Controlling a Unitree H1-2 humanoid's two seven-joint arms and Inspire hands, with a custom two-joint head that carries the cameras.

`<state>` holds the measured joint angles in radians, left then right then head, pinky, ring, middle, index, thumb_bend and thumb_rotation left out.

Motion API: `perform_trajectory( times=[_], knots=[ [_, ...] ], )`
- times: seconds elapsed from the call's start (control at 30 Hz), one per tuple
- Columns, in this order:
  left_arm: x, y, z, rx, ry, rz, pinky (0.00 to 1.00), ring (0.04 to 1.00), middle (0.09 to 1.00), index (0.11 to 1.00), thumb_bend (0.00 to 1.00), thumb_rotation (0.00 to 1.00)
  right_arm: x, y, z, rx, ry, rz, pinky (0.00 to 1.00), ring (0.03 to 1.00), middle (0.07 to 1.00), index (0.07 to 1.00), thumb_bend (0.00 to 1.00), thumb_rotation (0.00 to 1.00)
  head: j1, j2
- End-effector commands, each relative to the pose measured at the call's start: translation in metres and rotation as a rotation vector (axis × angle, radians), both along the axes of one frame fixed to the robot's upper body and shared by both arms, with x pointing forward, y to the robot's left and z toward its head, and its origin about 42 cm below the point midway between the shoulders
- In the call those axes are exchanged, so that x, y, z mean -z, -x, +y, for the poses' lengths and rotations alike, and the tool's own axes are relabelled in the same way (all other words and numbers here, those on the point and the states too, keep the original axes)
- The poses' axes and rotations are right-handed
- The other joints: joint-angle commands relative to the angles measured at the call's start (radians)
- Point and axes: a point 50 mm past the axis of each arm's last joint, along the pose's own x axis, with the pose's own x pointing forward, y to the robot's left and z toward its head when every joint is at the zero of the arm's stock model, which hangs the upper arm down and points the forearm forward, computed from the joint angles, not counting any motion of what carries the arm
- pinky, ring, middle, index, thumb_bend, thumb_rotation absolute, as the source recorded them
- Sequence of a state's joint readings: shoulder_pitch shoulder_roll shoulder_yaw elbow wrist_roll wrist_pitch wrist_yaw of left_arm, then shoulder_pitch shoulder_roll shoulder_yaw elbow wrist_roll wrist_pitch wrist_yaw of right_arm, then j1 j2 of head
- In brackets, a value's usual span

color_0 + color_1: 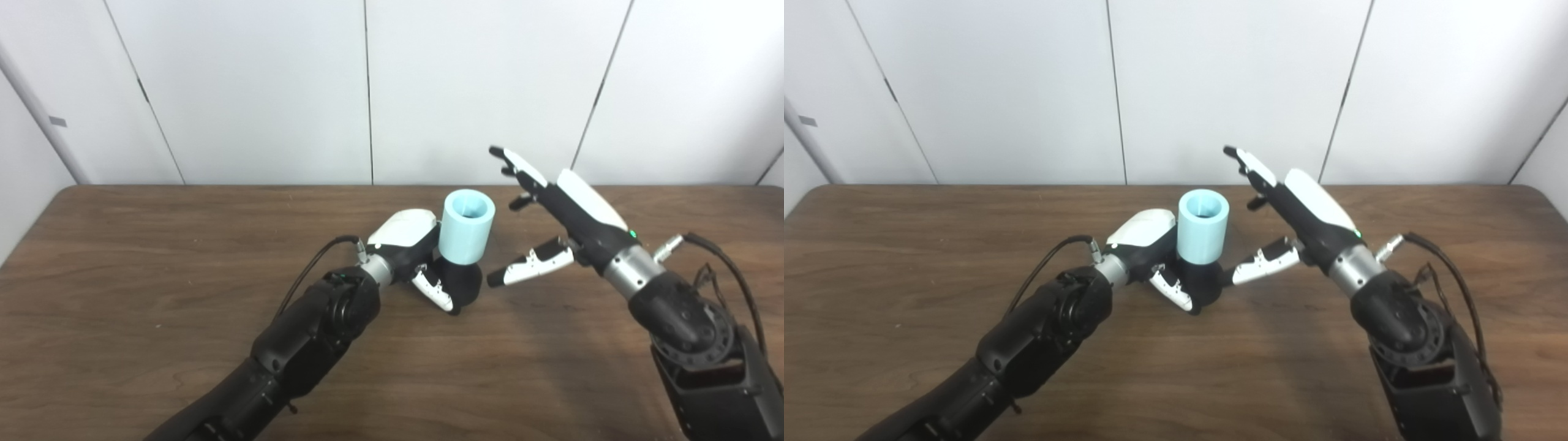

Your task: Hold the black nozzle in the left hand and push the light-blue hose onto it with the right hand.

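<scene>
- Already the hose (468,226) sits upright on the nozzle (460,283), above mid-table (184,257).
- Left hand (411,251) is wrapped round the nozzle; hold it steady.
- Right hand (554,211) is beside the hose, fingers spread, holding nothing; if the hose needs seating, press straight down.

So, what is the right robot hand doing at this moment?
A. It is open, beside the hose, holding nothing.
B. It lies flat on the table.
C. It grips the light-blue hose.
A: the right robot hand has its fingers spread, apart from the light-blue hose, which sits on the black nozzle held by the left robot hand.
</scene>
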<state>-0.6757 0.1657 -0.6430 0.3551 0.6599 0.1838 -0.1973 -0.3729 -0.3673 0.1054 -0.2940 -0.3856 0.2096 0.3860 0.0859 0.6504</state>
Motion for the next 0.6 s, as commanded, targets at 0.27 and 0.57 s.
perform_trajectory(
  times=[0.27,0.57],
  knots=[
    [0.071,0.024,0.033,-0.080,-0.154,0.229,0.45,0.432,0.420,0.491,0.53,0.00,0.000,0.011,-0.017,0.000,-0.077,-0.073,0.72,0.941,1.000,1.000,0.87,0.20,-0.012,-0.003],
    [0.052,0.032,0.051,-0.122,-0.031,0.250,0.83,0.871,0.889,0.910,0.96,0.25,0.017,0.018,-0.020,0.034,-0.098,0.028,0.77,0.950,1.000,1.000,0.90,0.20,-0.025,-0.005]
  ],
)
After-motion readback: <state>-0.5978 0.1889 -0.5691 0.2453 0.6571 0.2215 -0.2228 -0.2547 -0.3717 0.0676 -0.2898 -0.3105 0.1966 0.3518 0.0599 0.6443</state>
